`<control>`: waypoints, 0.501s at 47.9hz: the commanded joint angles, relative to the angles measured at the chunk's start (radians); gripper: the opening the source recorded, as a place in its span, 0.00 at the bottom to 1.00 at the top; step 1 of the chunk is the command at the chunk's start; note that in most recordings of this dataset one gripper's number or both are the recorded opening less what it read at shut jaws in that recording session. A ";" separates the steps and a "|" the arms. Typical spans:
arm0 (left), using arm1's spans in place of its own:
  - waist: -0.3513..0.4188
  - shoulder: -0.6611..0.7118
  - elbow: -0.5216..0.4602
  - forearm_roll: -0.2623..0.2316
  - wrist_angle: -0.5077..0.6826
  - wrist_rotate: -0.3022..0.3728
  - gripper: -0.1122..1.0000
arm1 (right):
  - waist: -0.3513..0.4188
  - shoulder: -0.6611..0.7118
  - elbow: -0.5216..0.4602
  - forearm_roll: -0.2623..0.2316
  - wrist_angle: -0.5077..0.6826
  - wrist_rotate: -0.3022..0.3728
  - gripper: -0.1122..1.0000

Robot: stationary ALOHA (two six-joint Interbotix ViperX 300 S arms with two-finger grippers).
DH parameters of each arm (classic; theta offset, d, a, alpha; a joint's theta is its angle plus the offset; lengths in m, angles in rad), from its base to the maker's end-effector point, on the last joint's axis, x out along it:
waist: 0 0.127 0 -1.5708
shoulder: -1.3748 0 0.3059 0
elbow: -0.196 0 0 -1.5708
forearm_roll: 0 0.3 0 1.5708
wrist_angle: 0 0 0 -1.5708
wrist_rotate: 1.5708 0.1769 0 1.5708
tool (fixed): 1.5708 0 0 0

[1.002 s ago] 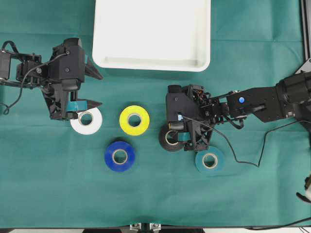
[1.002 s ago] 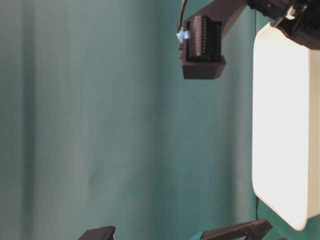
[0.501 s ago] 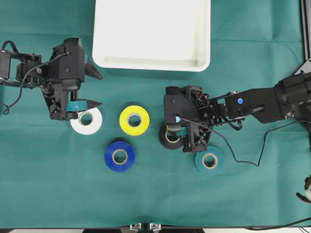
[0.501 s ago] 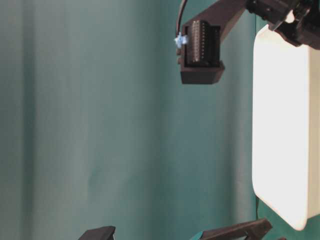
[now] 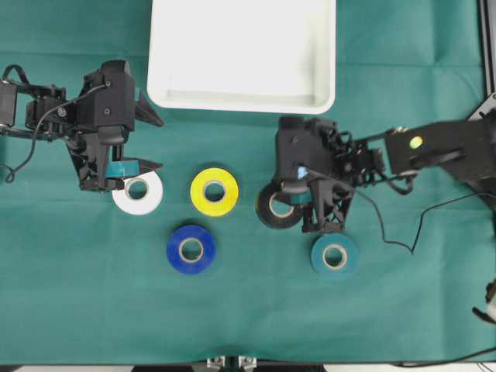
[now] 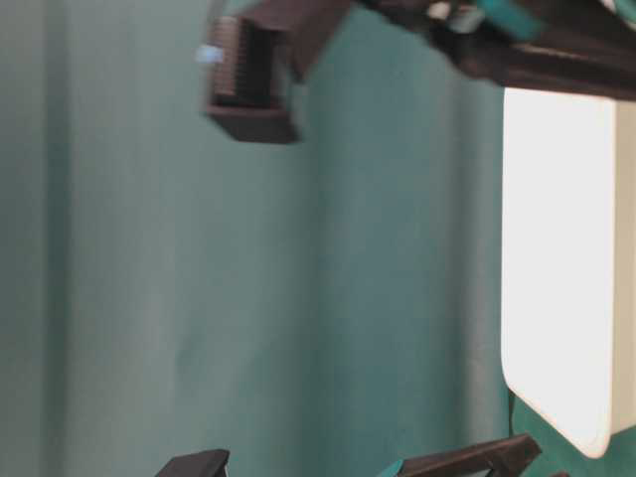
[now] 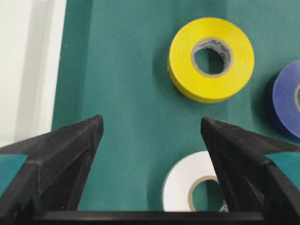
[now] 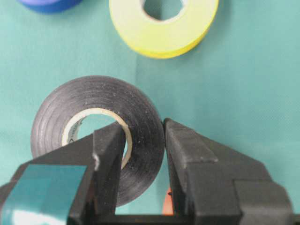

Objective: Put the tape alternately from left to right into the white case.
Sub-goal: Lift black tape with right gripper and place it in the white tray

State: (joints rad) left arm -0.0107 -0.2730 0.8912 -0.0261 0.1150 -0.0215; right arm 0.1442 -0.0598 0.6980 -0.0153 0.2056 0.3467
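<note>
The white case [image 5: 242,54] lies at the back middle with nothing in it. My right gripper [image 5: 293,203] is shut on the wall of a black tape roll [image 5: 271,209], one finger inside the core and one outside. The right wrist view shows this grip [image 8: 143,133] on the black tape [image 8: 89,101]. My left gripper [image 5: 149,142] stands open, with the white tape [image 5: 138,192] just under its near finger. In the left wrist view the open gripper [image 7: 151,122] has bare cloth between its fingers and the white tape [image 7: 192,187] by the right one.
On the green cloth lie a yellow tape [image 5: 215,191], a blue tape [image 5: 191,249] and a teal tape [image 5: 335,256]. The table-level view shows the case's edge [image 6: 566,248] and part of the right arm [image 6: 248,79] high up.
My right gripper closed on the black tape, and the arm has risen and carried it slightly right and toward the case. The left arm has not moved.
</note>
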 commanded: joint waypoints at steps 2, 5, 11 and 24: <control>0.000 -0.008 -0.017 -0.002 -0.003 0.000 0.63 | -0.031 -0.064 -0.008 -0.012 0.006 0.000 0.34; 0.000 -0.008 -0.017 -0.002 -0.003 0.000 0.63 | -0.054 -0.080 -0.003 -0.017 0.014 0.000 0.34; 0.000 -0.008 -0.018 -0.002 -0.003 0.000 0.63 | -0.110 -0.103 0.006 -0.023 0.031 0.000 0.34; 0.000 -0.008 -0.020 -0.002 -0.003 0.000 0.63 | -0.253 -0.130 0.008 -0.067 0.071 -0.006 0.34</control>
State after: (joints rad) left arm -0.0123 -0.2730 0.8912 -0.0276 0.1166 -0.0215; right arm -0.0721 -0.1626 0.7179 -0.0660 0.2730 0.3390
